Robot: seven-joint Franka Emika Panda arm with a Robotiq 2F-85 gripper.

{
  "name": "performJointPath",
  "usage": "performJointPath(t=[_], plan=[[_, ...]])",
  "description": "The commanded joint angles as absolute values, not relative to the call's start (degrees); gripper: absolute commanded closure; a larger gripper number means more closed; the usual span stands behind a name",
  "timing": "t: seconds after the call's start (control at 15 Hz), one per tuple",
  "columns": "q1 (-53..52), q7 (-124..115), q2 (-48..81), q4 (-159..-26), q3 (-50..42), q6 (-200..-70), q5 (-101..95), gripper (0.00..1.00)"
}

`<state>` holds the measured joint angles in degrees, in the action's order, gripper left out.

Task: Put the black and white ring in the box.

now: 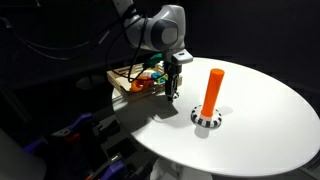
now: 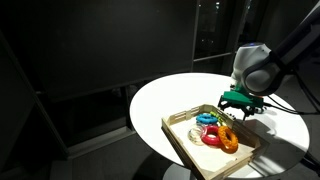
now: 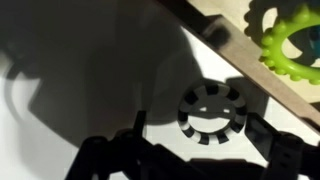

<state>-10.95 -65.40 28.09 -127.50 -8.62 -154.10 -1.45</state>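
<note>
In the wrist view the black and white ring [image 3: 211, 111] lies flat on the white table, just outside the wooden wall of the box [image 3: 232, 52]. My gripper [image 3: 200, 124] is open, with one finger on each side of the ring, and it holds nothing. In both exterior views the gripper [image 1: 173, 88] [image 2: 238, 106] hangs low over the table beside the box [image 1: 124, 84] [image 2: 182, 140]. The ring is partly hidden behind the gripper in those views.
The box holds several coloured rings [image 2: 216, 133], including a green one [image 3: 288, 40]. A tall orange peg [image 1: 211, 88] stands on a checkered base [image 1: 206, 119] on the round white table [image 1: 270, 120]. The surroundings are dark.
</note>
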Motion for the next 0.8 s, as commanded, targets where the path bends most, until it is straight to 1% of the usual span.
performJointPath(t=[0.0, 0.2, 0.27, 0.33, 0.53, 0.6, 0.73], plan=[[-10.54, -64.93, 29.14, -126.67, -8.25, -155.4, -0.42, 0.0], [-10.73, -64.98, 29.48, -126.65, -8.41, -156.32, -0.45, 0.0], [-10.83, -65.06, 29.59, -126.64, -8.5, -156.53, -0.47, 0.24], [-10.88, -65.1, 29.65, -126.65, -8.56, -156.75, -0.45, 0.26], [-10.85, -65.08, 29.69, -126.61, -8.58, -157.13, -0.31, 0.51], [-10.9, -65.18, 29.59, -126.58, -8.65, -157.12, -0.37, 0.57], [-10.99, -65.33, 29.06, -126.93, -8.9, -157.11, -0.52, 0.58]])
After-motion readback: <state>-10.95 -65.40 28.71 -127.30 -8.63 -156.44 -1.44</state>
